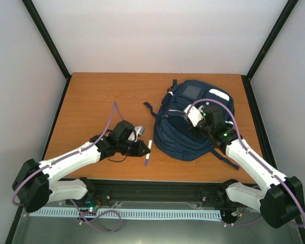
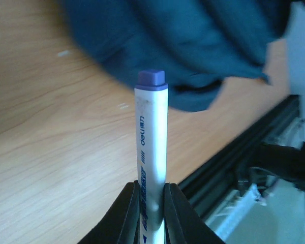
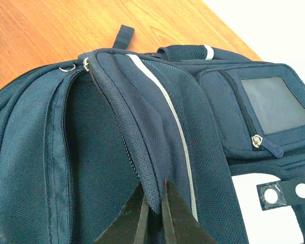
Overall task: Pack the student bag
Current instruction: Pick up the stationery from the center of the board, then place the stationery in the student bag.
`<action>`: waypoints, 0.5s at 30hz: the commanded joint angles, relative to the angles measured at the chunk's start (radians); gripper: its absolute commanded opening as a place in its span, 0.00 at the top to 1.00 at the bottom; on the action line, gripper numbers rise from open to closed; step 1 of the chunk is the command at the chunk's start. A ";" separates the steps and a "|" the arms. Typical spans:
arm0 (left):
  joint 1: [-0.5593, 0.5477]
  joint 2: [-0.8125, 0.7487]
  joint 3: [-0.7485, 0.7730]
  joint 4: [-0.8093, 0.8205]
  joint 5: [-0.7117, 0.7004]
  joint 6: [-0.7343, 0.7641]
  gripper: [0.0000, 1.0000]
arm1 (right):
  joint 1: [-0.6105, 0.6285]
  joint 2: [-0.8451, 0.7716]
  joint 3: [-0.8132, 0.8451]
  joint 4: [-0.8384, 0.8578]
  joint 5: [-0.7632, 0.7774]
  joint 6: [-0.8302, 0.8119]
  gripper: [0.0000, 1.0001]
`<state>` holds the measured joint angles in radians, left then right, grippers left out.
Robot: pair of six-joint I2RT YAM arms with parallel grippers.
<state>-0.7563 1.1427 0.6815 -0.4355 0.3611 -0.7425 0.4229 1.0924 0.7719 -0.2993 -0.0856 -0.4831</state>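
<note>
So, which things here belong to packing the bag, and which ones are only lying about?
Belong to the job:
- navy-blue fabric backpack with thin white stripes
- white plastic marker pen with purple cap, clamped in the left gripper
- right gripper, pinching the backpack's opened flap edge

Only there:
- orange-brown wooden table
- black metal rail at the table's near edge

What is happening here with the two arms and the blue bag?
The robot is packing the student bag, which lies on the table. The right hand pinches a fabric flap beside a zip and lifts it, so one compartment gapes open. The left hand is closed on a white pen with a purple cap, just beside the bag. The pen is not yet inside.
</note>
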 commanded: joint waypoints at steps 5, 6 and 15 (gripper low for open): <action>-0.088 0.224 0.220 0.321 0.149 -0.006 0.95 | -0.013 -0.054 -0.003 0.029 -0.042 0.031 0.97; -0.090 0.260 0.245 0.339 0.162 -0.016 0.96 | -0.013 -0.056 -0.003 0.028 -0.047 0.033 0.97; -0.091 0.521 0.502 0.304 0.127 -0.119 0.99 | -0.020 -0.063 0.000 0.029 -0.039 0.037 0.97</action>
<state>-0.8371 1.5990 1.0668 -0.1417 0.5133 -0.7845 0.4191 1.0664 0.7673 -0.3119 -0.1062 -0.4652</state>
